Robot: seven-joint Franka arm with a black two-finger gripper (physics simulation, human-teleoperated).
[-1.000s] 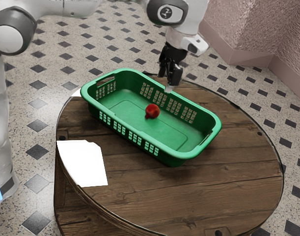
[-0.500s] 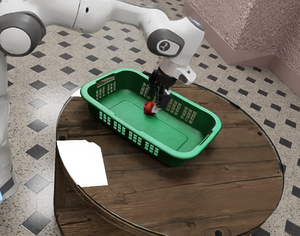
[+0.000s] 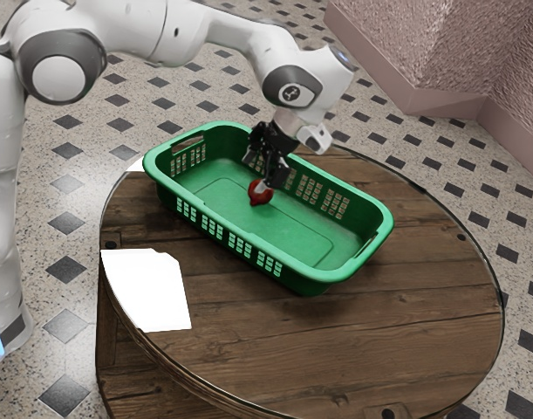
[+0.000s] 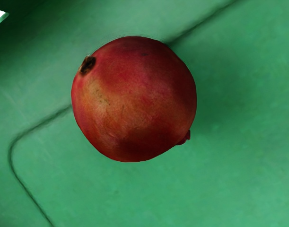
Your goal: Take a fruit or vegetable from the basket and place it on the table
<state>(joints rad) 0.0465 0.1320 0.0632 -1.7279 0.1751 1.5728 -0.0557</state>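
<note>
here, inside the green basket on the round wooden worktop, one red pomegranate rests on the basket's floor, away from its walls. the black pincer reaches inside the basket's rim, down at the fruit. what your next move turns on is this: the fruit lies right under the pincer, in line with the hand, so you would likely need little sideways travel. whether they touch, you cannot tell. the fruit is nearly round, with no clear long axis; a small nub juts from its side. you cannot tell whether the pincer is apart, together or clamped on it. your single white arm comes in from the exterior view's left, arched above the basket, its hand leaning as it points down into it.
</note>
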